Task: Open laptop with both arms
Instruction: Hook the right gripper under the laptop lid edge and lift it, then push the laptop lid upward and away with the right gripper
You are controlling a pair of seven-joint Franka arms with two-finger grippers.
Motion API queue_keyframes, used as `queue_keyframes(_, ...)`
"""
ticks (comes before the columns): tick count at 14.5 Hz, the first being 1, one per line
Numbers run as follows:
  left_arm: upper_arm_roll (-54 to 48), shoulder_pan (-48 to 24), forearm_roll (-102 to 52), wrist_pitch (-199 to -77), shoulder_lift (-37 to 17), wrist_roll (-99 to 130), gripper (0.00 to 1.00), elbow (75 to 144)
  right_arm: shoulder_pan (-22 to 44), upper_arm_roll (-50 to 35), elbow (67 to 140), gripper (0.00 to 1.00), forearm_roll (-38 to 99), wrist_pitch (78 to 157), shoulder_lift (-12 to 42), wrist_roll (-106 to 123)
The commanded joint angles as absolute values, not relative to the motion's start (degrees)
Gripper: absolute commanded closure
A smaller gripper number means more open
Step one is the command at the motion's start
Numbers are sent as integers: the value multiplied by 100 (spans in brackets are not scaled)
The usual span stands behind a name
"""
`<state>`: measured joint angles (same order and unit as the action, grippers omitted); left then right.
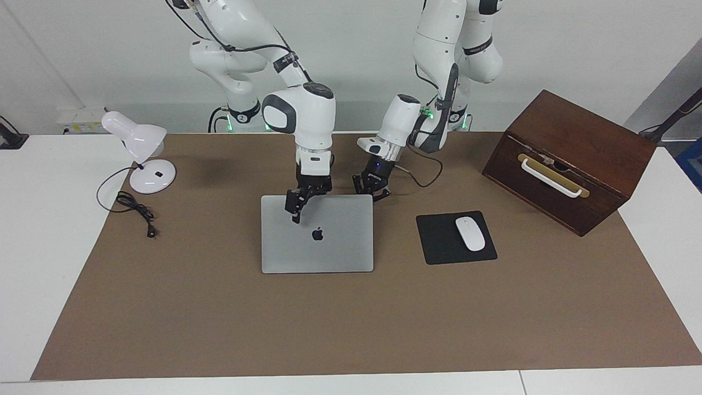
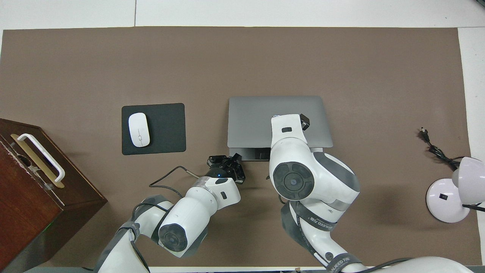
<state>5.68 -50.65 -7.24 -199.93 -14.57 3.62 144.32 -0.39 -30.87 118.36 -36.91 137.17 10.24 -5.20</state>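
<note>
The silver-grey laptop (image 1: 334,252) lies mid-table with its apple logo up. Its lid (image 2: 250,117) is lifted a little at the edge nearer the robots, and a strip of the grey deck (image 2: 250,153) shows under that edge. My right gripper (image 1: 296,211) hangs at that raised edge, over the lid; in the overhead view its own wrist (image 2: 287,131) hides it. My left gripper (image 1: 373,192) is low at the laptop's near corner toward the left arm's end, fingers apart, and also shows in the overhead view (image 2: 226,163).
A black mouse pad (image 1: 439,244) with a white mouse (image 1: 470,233) lies beside the laptop toward the left arm's end. A brown wooden box (image 1: 570,159) with a white handle stands past it. A white desk lamp (image 1: 143,148) and its cable (image 1: 134,208) are at the right arm's end.
</note>
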Motion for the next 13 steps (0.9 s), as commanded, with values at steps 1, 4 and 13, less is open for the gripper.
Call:
queue_keyframes(1, 615, -4966, -633, -20083, -1811, 290, 100, 14335, -193, -3138, 11304, 0, -3771, 13430, 1266, -379)
queue_keyframes(4, 615, -4975, -633, -20083, -1811, 290, 100, 14335, -237, -3120, 11093, 0, -3639, 13298, 1274, -255)
queue_keyframes(13, 615, -4966, -633, -20083, -1819, 290, 100, 14335, -431, -3111, 9819, 0, -2953, 12420, 1617, 650)
